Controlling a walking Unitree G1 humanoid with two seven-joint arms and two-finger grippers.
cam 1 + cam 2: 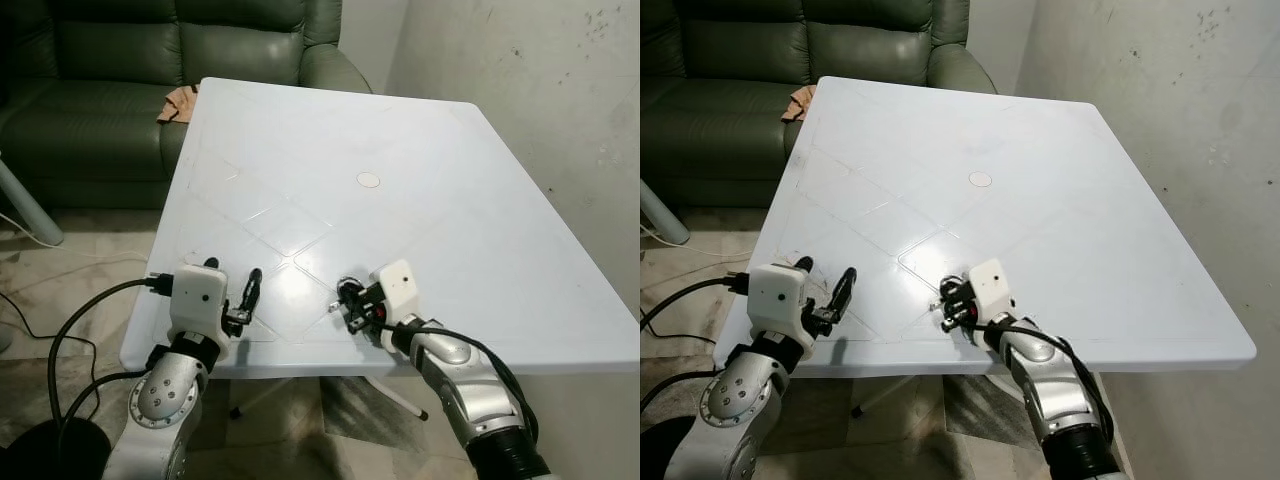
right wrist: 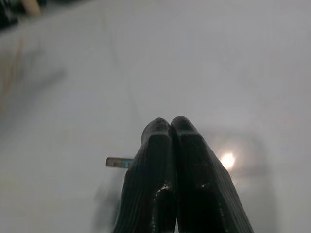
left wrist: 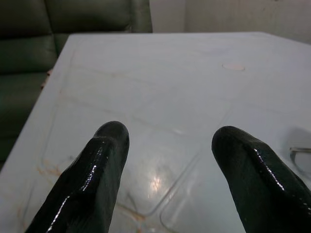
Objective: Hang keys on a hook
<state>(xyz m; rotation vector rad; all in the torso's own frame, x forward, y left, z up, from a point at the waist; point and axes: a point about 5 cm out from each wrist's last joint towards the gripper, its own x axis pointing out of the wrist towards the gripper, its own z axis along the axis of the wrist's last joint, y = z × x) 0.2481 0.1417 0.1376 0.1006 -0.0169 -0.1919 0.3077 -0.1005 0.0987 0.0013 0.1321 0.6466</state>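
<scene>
My right gripper rests low over the near edge of the white table. Its two black fingers are pressed together. A small metal tip of the keys sticks out sideways from between them; the rest of the keys is hidden. The same bit of metal glints at the fingertips in the left eye view. My left gripper sits a hand's width to the left over the table's near left corner. It is open, and its fingers hold nothing.
A dark green sofa stands behind the table with a brown cloth on its seat edge. A small round cap marks the table's middle. A grey wall runs along the right. Black cables lie on the floor at the left.
</scene>
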